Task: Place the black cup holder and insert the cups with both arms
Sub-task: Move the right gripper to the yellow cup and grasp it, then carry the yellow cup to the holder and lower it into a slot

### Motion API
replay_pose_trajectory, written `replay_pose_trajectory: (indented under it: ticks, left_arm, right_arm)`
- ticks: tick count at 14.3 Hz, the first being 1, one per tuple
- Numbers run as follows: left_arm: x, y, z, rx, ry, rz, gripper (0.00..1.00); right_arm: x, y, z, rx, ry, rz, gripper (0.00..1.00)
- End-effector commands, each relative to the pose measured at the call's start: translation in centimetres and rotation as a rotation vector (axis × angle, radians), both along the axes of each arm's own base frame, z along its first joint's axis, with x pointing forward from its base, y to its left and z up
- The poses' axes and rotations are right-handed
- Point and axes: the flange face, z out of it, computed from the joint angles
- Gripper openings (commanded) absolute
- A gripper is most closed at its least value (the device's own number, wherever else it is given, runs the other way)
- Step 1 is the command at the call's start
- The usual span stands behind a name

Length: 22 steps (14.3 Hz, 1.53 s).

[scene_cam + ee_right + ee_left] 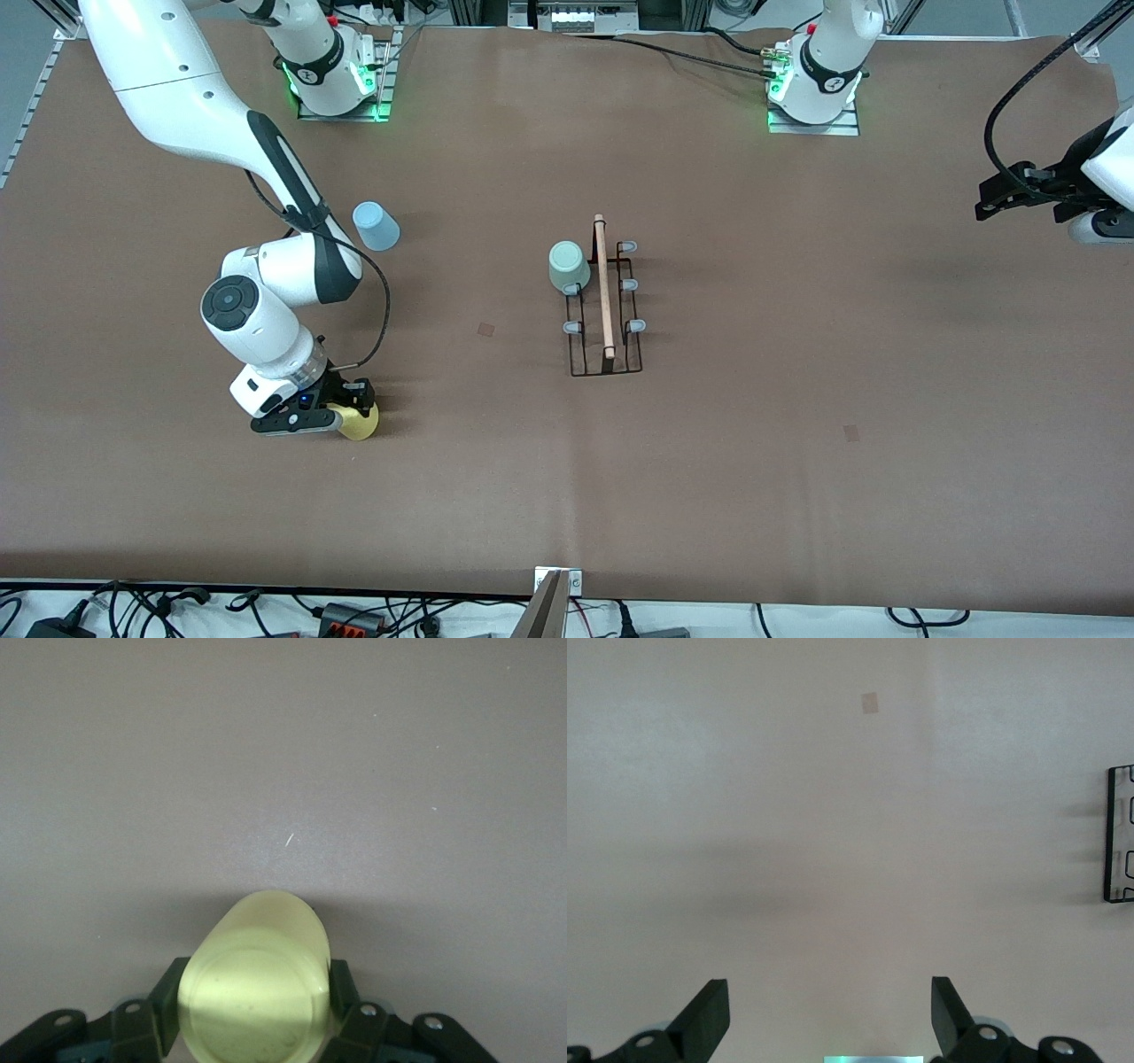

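The black cup holder point(605, 301) stands at the table's middle, its wooden rod on top. The pale grey-green cup point(568, 266) sits upside down on one of its pegs, on the side toward the right arm's end. The light blue cup point(376, 226) stands upside down on the table near the right arm. My right gripper point(350, 415) is shut on the yellow cup point(361, 424), low at the table; in the right wrist view the fingers point(341, 988) press the cup point(257, 983) from both sides. My left gripper point(1019, 190) waits open and empty at the left arm's end of the table, and its view shows open fingers point(709, 1014) and the holder's edge point(1118, 833).
Brown cloth point(709, 461) covers the table. Two small darker patches point(486, 329) mark it. Cables and a metal post point(549, 602) lie along the edge nearest the front camera.
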Motion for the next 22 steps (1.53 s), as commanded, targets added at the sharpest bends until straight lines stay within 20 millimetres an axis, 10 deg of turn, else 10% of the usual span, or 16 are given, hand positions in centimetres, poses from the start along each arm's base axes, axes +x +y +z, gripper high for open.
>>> replay_pose_trajectory:
  ticks: [1,6,12,22]
  left_arm:
    - [0.0,0.4,1.1,0.003,-0.023,-0.025,1.00]
    - [0.7,1.2,2.1,-0.005,-0.070,-0.085,1.00]
    - [0.9,2.7,1.5,-0.001,-0.059,-0.058,1.00]
    - [1.1,3.5,1.5,0.000,-0.073,-0.043,1.00]
  right_arm:
    - [0.3,1.0,2.8,0.000,-0.020,0.024,0.02]
    - [-4.2,13.1,15.5,0.054,0.074,-0.024,0.02]
    - [-12.3,31.9,17.5,0.099,0.064,-0.137,0.02]
    - [-14.7,37.6,12.9,0.136,0.054,-0.098,0.07]
